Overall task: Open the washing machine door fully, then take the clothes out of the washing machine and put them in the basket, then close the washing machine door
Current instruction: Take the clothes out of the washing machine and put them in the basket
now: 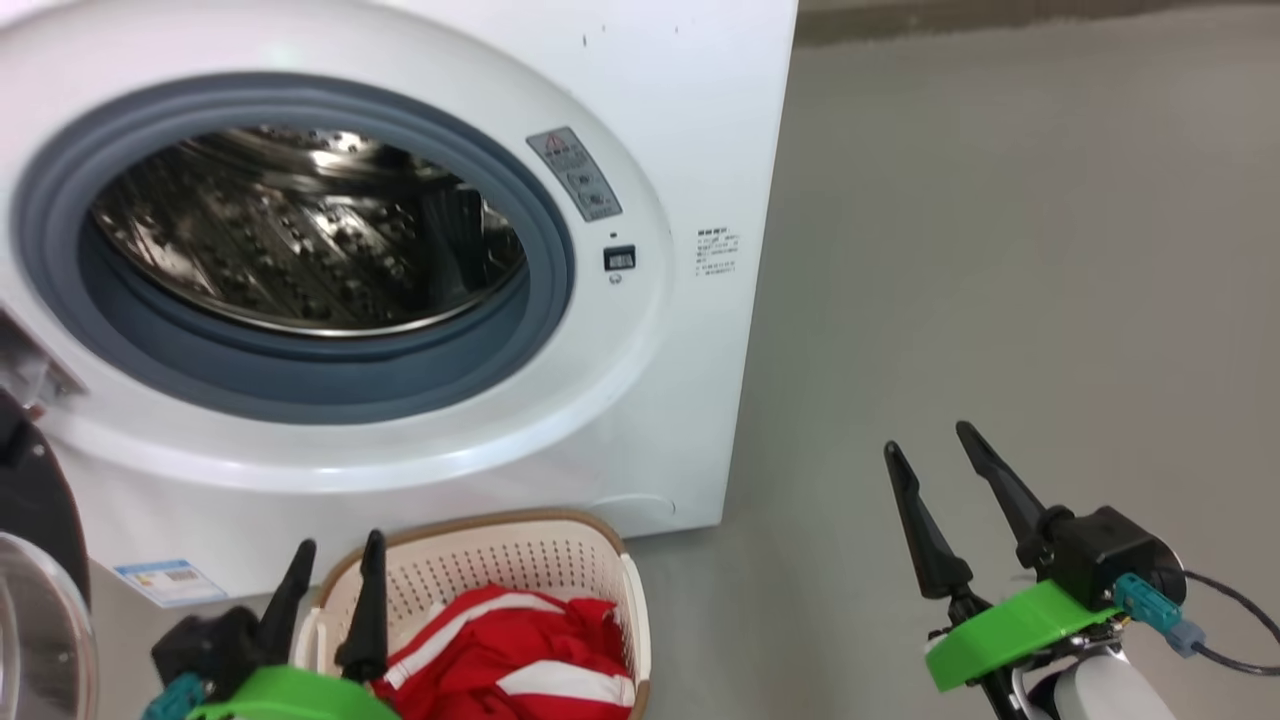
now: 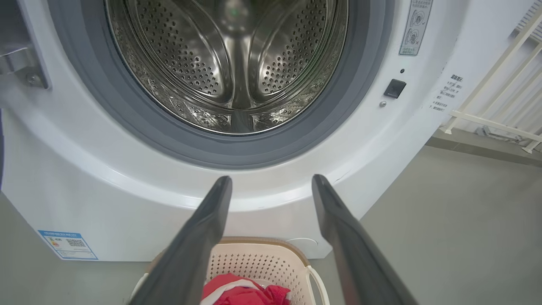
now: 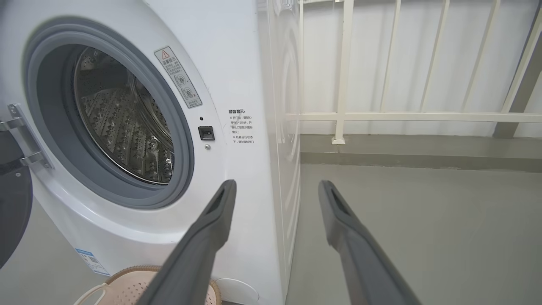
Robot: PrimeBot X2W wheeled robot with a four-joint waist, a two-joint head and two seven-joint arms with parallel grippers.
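Observation:
The white washing machine stands with its steel drum bare of clothes. Its door hangs open at the far left, black rim and glass bowl showing. On the floor in front sits the cream basket holding the red clothes with white stripes. My left gripper hovers open over the basket's left edge, nothing between its fingers. My right gripper is open and empty over bare floor to the machine's right. The left wrist view looks into the drum above the basket.
Grey floor spreads to the machine's right. A pale railing and a low step run along the wall behind. The door hinge bracket sits at the opening's left.

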